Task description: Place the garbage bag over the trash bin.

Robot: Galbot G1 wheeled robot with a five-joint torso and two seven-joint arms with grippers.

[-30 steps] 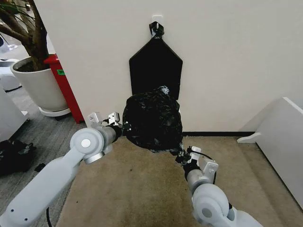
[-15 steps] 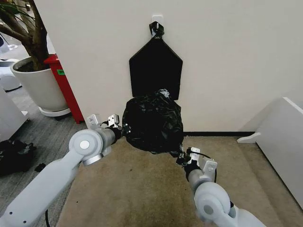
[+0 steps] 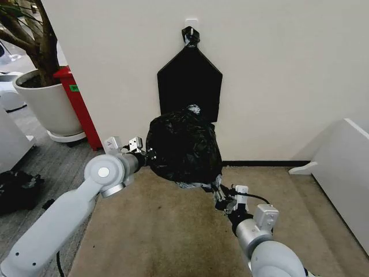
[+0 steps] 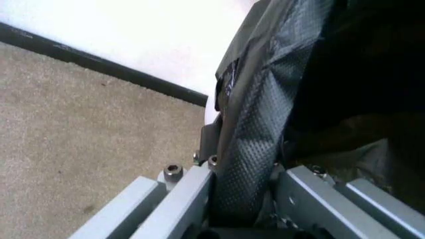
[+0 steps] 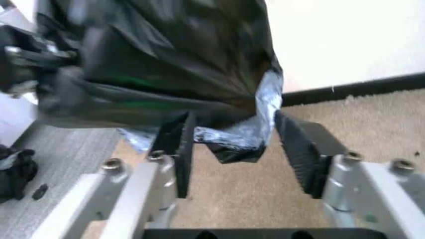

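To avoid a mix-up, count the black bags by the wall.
2: the garbage bag at the left hand and right hand, and a flat black bundle hanging on the wall.

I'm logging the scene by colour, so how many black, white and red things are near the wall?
Black: 2, the garbage bag and the flat bundle hung on the wall
White: 3, the plant pot, the panel at the right and the wall hook
Red: 1, the red stand
Total: 6
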